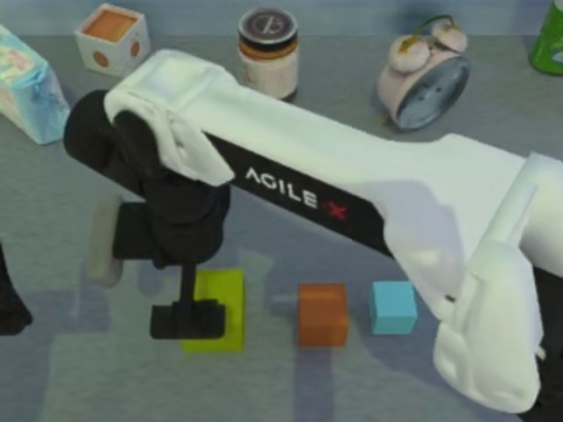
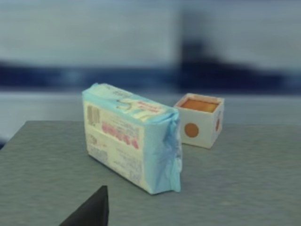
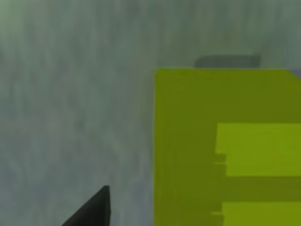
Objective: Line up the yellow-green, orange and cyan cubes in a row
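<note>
Table [image 1: 493,105]: wrist-only yellow-green cube [image 3: 188,141] closeup.

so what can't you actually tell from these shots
- Right gripper, top view: it sits over the left part of the yellow-green cube; whether it grips is unclear.
- Yellow-green cube, right wrist view: cut off by the frame edge.
- Left gripper, top view: cut off at the left edge.
- Green object, top view: clipped by the corner.
- Orange cube and cyan cube: in the top view only.
</note>
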`<state>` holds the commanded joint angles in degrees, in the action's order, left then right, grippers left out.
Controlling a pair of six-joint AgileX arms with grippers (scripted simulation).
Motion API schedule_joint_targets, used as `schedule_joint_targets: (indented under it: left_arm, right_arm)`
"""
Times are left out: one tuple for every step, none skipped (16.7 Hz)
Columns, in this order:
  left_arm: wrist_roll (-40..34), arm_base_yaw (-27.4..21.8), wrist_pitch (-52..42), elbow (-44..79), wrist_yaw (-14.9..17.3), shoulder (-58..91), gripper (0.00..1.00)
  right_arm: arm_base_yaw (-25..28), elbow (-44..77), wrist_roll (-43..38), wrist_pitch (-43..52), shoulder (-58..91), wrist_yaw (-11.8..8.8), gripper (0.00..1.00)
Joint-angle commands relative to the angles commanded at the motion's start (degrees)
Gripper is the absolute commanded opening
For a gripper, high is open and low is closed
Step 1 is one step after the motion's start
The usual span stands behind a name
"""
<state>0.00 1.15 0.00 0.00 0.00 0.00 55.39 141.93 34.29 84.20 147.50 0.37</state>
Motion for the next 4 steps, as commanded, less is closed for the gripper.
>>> schedule_joint_targets:
  left_arm:
    - [0.0,0.0,0.0,0.0,0.0,0.0,1.0]
    - [0.0,0.0,0.0,0.0,0.0,0.0,1.0]
    - [0.0,0.0,0.0,0.0,0.0,0.0,1.0]
    - [0.0,0.0,0.0,0.0,0.0,0.0,1.0]
  right_arm:
    - [-0.02,2.18,-0.06,1.94,0.11,0.03,1.0]
    - [-0.04,3.76,-0.09,3.46,0.16,0.05,1.0]
    - [-0.04,4.74,-0.11,4.43,0.15,0.06,1.0]
    - [-0.05,5.11,-0.11,4.79,0.14,0.06,1.0]
